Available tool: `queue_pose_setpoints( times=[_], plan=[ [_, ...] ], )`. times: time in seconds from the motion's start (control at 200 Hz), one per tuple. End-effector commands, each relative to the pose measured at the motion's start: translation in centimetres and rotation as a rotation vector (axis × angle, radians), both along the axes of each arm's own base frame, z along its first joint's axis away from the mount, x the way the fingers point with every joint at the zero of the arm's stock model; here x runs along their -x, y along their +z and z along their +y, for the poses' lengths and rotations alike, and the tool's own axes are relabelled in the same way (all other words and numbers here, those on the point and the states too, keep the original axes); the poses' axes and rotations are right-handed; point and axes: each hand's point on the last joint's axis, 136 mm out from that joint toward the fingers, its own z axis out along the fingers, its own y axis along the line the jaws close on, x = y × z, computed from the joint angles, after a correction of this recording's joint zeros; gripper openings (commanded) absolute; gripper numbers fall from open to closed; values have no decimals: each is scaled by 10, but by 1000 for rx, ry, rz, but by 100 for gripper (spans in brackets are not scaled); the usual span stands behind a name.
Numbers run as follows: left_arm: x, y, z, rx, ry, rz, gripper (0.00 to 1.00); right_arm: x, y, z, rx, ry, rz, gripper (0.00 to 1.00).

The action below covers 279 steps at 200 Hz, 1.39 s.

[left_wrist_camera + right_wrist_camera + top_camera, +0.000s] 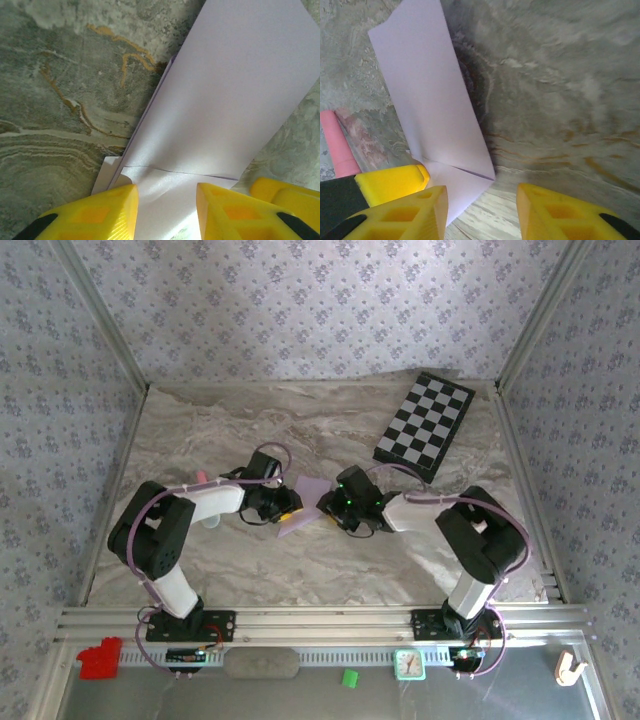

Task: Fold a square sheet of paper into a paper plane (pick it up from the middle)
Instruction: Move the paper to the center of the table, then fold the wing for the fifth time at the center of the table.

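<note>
We see the folded sheet (pixel 230 90) running lengthwise straight ahead of the left gripper (pixel 166 197), whose parted fingers frame its near end, while the right gripper (pixel 481 200), also parted, sits just off its edge.

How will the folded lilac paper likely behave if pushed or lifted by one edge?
The lilac paper lies thin and flat, so it is probably very light and would droop. Its visible crease may stiffen it along that line. Pushed on the smooth marbled table, it would likely slide or buckle.
</note>
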Motion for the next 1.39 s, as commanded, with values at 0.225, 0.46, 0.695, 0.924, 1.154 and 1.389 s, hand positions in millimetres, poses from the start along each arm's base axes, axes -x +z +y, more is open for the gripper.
queue_pose_setpoints(
  times=[0.225,0.46,0.695,0.924,1.154,1.389],
  plan=[
    [18,-18,10,-41,24,92,33,-2,-7,14,8,-33,37,37],
    [19,-19,10,-43,23,96,33,-1,-12,17,10,-21,62,38],
    [19,-20,13,-54,33,102,33,0,-12,15,10,-31,71,39],
    [19,-22,18,-67,54,106,31,0,-7,-4,38,-90,39,40],
    [18,-23,18,-64,62,114,30,2,-12,8,-6,-60,65,39],
    [21,-26,22,-59,89,142,29,3,-13,23,-77,-19,88,39]
  ],
)
